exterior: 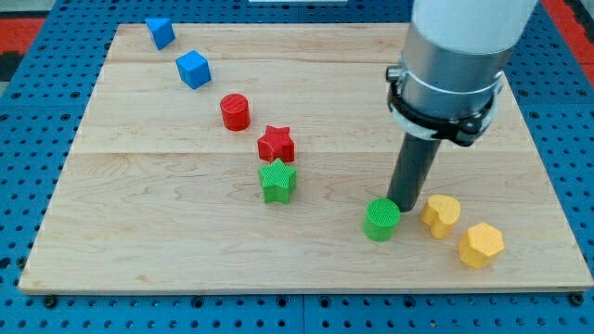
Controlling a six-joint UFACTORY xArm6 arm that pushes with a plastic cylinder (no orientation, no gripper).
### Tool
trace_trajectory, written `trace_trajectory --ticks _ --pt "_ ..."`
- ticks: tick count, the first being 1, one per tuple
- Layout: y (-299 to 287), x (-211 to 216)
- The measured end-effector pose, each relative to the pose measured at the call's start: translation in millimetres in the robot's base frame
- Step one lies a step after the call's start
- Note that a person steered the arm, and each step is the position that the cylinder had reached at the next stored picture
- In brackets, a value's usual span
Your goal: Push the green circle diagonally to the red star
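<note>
The green circle (pixel 381 219) is a short green cylinder lying on the wooden board (pixel 139 232), right of centre near the view's bottom. The red star (pixel 276 144) lies up and to the left of it, near the board's middle. My tip (pixel 404 204) is at the lower end of the dark rod, right against the green circle's upper right edge; I cannot tell if they touch. The rod hangs from a wide grey and white arm body at the view's top right.
A green star (pixel 277 180) lies just below the red star, almost touching it. A red cylinder (pixel 235 111) and two blue blocks (pixel 193 69) (pixel 160 32) trail to the upper left. Two yellow blocks (pixel 442 214) (pixel 481 245) lie right of the green circle.
</note>
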State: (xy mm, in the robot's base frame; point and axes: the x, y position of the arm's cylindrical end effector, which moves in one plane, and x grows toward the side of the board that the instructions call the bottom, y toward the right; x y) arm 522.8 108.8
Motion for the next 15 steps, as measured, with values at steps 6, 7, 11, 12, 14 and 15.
trace_trajectory --ticks 6,7,11,12,14,15 --pt "59 -20" --pt "51 -19" --pt "-6 0" --pt "-10 -18" --pt "-130 -1" --pt "-145 51"
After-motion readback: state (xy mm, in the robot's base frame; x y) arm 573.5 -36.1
